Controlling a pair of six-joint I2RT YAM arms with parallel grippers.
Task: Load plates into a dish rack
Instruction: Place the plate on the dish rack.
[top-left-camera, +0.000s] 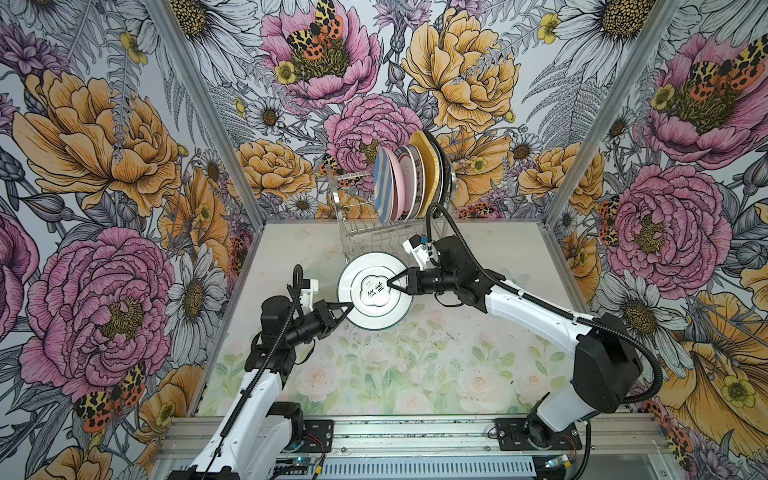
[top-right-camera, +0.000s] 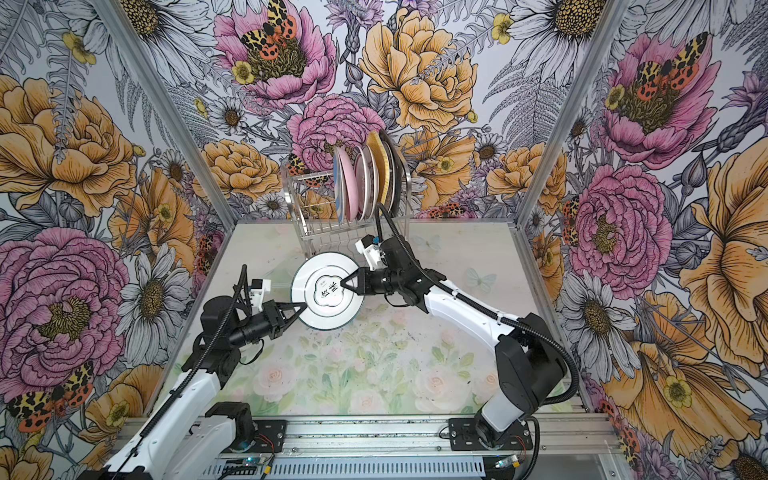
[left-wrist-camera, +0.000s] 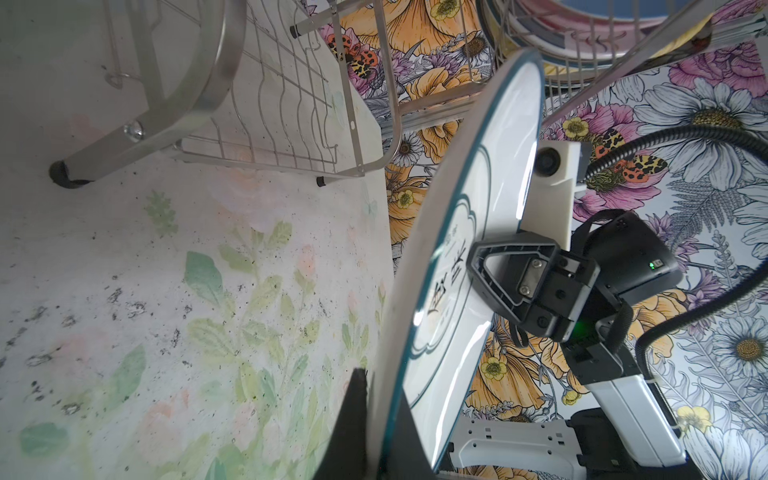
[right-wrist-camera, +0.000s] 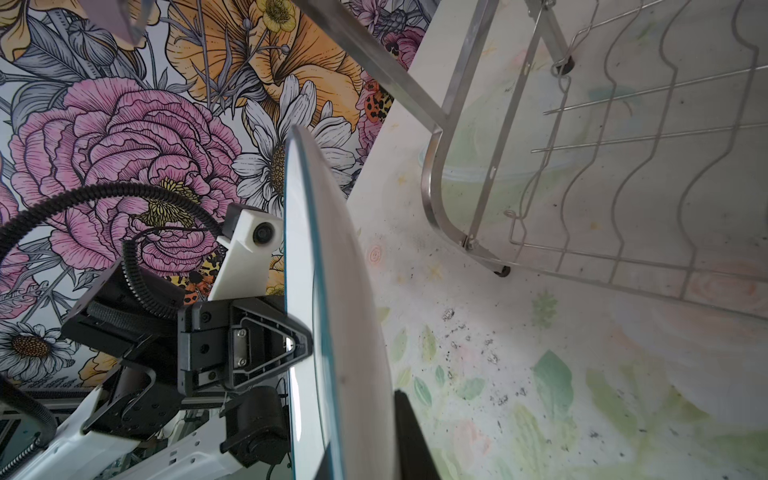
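Pinching one plate (top-left-camera: 374, 318), left claw (top-left-camera: 351, 307) and right claw (top-left-camera: 390, 284); one rack (top-left-camera: 365, 232).

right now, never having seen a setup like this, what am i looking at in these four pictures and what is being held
Two robot arms work at a floral-printed table. The two wide pictures look down from one overhead camera pair; the two close-ups come from cameras on the arms' wrists. The left gripper and right gripper are both shut on one white plate with a dark rim, from opposite sides. Behind it stands a wire dish rack with several plates on edge in its upper tier.
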